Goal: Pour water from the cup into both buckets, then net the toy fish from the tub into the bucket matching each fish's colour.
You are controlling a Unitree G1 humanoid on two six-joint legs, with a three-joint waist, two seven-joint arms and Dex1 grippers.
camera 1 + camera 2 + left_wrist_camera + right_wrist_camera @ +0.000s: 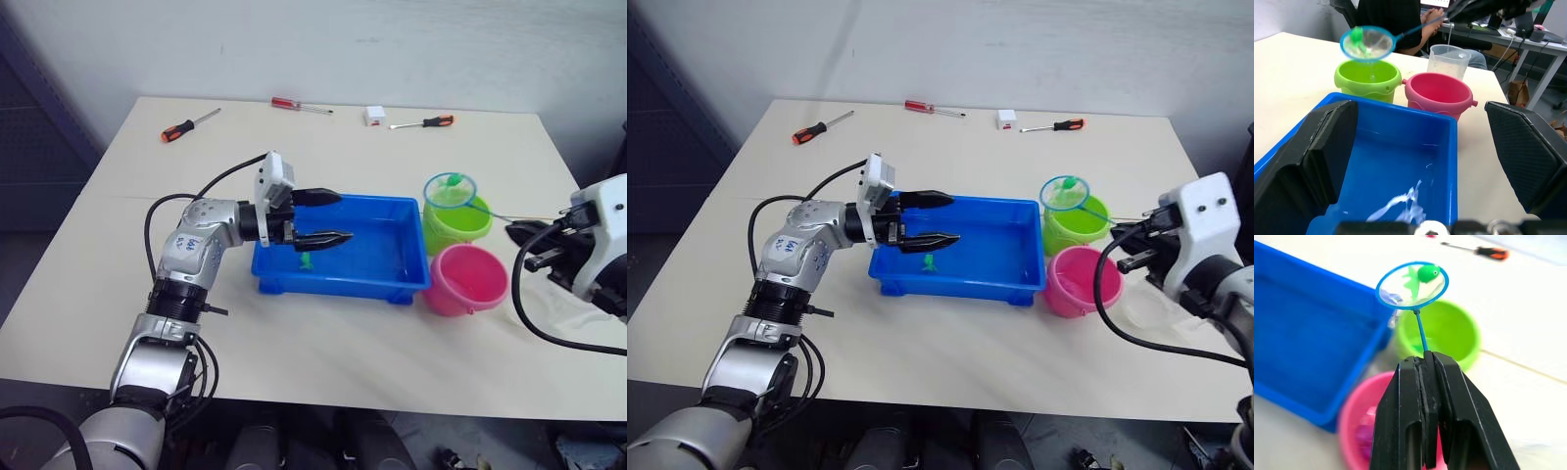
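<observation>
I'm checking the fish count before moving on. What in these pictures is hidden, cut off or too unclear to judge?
- Pink bucket: its contents are blurred in the right wrist view, with the right gripper in front, so the fish there cannot be counted.
- Green bucket: the net with a green fish hangs over it, covering part of its inside.
- Tub: the left gripper covers part of it.

Hidden, cropped or too blurred to tell

The cup [1449,59] stands behind the pink bucket [1439,93], which hides its lower part; whether it holds water cannot be told. Beyond the cup, a person [1396,22] sits cropped by the picture's top edge. Pink shapes inside the pink bucket are too blurred to count. The right claw [534,247] is partly cut off at the edge, right of the pink bucket.
</observation>
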